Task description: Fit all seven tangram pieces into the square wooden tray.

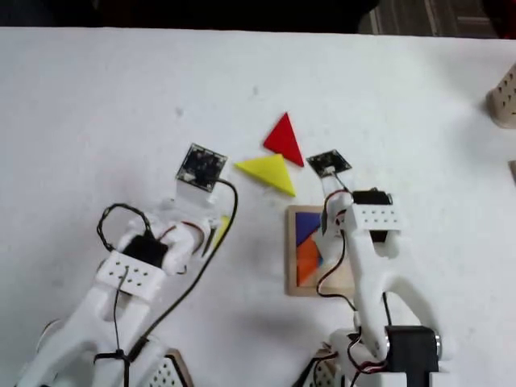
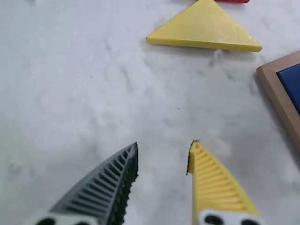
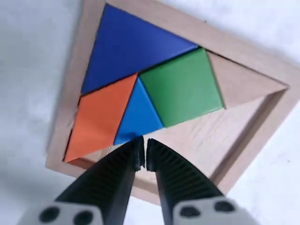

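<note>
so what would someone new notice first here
The wooden tray, holding a large blue triangle, green square and orange parallelogram, sits under the right claw. Beyond it a yellow triangle and a red triangle lie loose on the white table, the open left claw facing the yellow one.

Both arms are built from white printed shells. The left arm (image 1: pixel 121 278) carries a flat plate with rows of small dark holes, a black block beside it, and a black cable (image 1: pixel 121 216) that curls in a loop and trails along the link. A small black square circuit board (image 1: pixel 201 165) sits at its wrist. The right arm (image 1: pixel 372 266) has a similar holed plate, a black motor (image 1: pixel 411 348) at its base, and red and black wires. The left gripper (image 2: pixel 164 152) pairs a dark grey ribbed finger (image 2: pixel 110 183) with a yellow one (image 2: pixel 213 180). The right gripper (image 3: pixel 143 150) has two black ribbed fingers on pale bases with dark screw holes.
</note>
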`<state>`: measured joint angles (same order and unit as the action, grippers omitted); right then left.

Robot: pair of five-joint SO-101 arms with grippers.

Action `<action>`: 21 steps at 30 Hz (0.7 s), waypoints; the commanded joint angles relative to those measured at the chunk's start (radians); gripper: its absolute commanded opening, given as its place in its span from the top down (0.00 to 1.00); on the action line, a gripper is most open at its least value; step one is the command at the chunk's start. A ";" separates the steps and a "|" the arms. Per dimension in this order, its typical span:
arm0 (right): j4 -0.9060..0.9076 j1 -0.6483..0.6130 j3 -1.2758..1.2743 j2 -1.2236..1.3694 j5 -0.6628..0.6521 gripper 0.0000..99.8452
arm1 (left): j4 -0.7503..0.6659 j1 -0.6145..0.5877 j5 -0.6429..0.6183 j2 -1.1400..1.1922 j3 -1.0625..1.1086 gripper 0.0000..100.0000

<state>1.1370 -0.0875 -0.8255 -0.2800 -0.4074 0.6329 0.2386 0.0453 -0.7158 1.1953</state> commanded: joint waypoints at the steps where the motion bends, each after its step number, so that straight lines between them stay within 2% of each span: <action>1: 0.041 -0.004 0.038 -0.093 0.075 0.98 | -0.023 -0.039 0.000 -0.039 -0.012 0.80; 6: 0.019 -0.007 0.041 -0.151 0.115 0.98 | -0.017 -0.064 -0.020 -0.039 -0.034 0.80; 10: -0.010 -0.016 0.147 -0.127 0.212 0.98 | -0.017 -0.183 -0.149 -0.031 -0.077 0.80; 16: -0.122 -0.088 0.377 0.116 0.356 0.98 | -0.017 -0.371 -0.253 -0.031 -0.106 0.80; 21: -0.289 -0.101 0.629 0.397 0.440 0.98 | -0.015 -0.452 -0.270 -0.031 -0.094 0.80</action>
<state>0.9314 -0.1780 -0.3728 0.0023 -0.0100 0.6329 -0.1726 -0.2064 -0.7158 1.1477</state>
